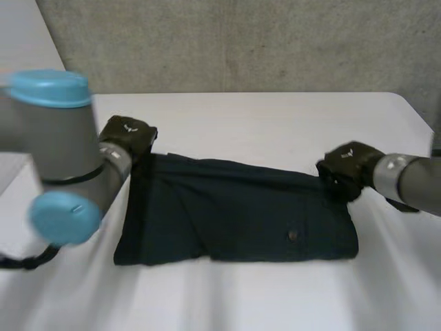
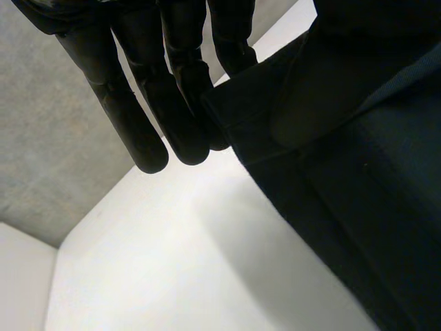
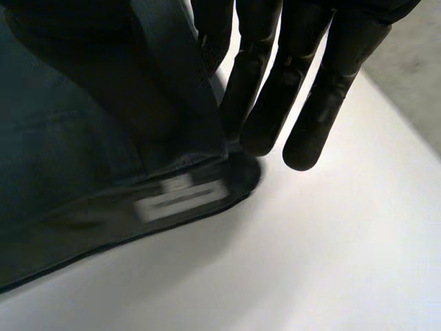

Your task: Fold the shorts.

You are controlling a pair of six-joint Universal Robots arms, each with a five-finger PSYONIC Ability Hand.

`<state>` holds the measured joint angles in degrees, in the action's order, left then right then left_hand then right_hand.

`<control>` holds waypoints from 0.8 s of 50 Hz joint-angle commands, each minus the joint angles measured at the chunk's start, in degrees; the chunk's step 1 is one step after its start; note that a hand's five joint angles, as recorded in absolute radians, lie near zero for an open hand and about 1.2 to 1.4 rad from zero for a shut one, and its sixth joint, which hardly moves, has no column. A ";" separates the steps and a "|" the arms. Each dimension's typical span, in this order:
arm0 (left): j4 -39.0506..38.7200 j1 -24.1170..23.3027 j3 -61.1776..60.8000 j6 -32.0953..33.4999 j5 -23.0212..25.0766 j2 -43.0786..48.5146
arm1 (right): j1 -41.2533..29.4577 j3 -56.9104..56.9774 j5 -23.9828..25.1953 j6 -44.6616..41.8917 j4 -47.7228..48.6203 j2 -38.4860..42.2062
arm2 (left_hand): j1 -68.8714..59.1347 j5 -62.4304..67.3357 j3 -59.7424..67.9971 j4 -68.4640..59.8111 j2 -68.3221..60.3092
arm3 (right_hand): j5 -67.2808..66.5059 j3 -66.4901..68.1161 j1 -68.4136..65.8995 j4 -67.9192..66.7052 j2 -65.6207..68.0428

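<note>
Dark navy shorts lie spread sideways on the white table, with a small button near their right end. My left hand is at the far left corner of the shorts. In the left wrist view its straight fingers pinch the edge of the shorts against the thumb. My right hand is at the far right corner. In the right wrist view its straight fingers pinch the hem of the shorts against the thumb, just above a pale label.
My left arm's elbow, with its light-blue caps, stands large at the front left. A grey wall rises behind the table's far edge. Bare tabletop lies in front of and beyond the shorts.
</note>
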<state>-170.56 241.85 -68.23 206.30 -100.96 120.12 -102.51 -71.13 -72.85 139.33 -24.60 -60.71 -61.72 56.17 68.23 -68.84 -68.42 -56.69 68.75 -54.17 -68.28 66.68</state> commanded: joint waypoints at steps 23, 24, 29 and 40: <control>-17.96 -4.10 13.05 2.18 -4.42 15.42 | -7.53 -8.13 -16.45 11.13 29.70 -1.77 | 51.72 -56.17 -58.23 58.84 58.42 | 56.69 -58.75 44.17 58.28 -56.68; -18.05 -4.10 9.38 2.18 -4.33 12.80 | -7.44 -11.63 -14.18 12.45 29.53 -4.22 | 51.72 -56.17 -58.23 58.84 58.42 | 56.69 -58.75 44.17 58.28 -56.68; -18.40 -4.10 0.21 2.00 -4.07 5.31 | -6.82 -23.33 -6.26 15.71 28.65 -10.30 | 51.72 -56.17 -58.23 58.84 58.42 | 51.57 -53.63 39.05 53.16 -51.56; -18.58 -5.07 -8.33 1.74 -4.16 -0.76 | -1.20 -37.41 -3.17 16.85 32.95 -12.77 | 51.72 -56.17 -58.23 58.84 58.42 | 38.95 -41.02 26.43 40.54 -38.94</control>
<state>-189.09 237.39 -73.36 208.15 -105.09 121.42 -106.75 -102.90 -76.35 155.97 4.49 -73.66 -11.04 2.54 11.93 -11.69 -11.40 -8.75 19.09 -16.10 -18.99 18.47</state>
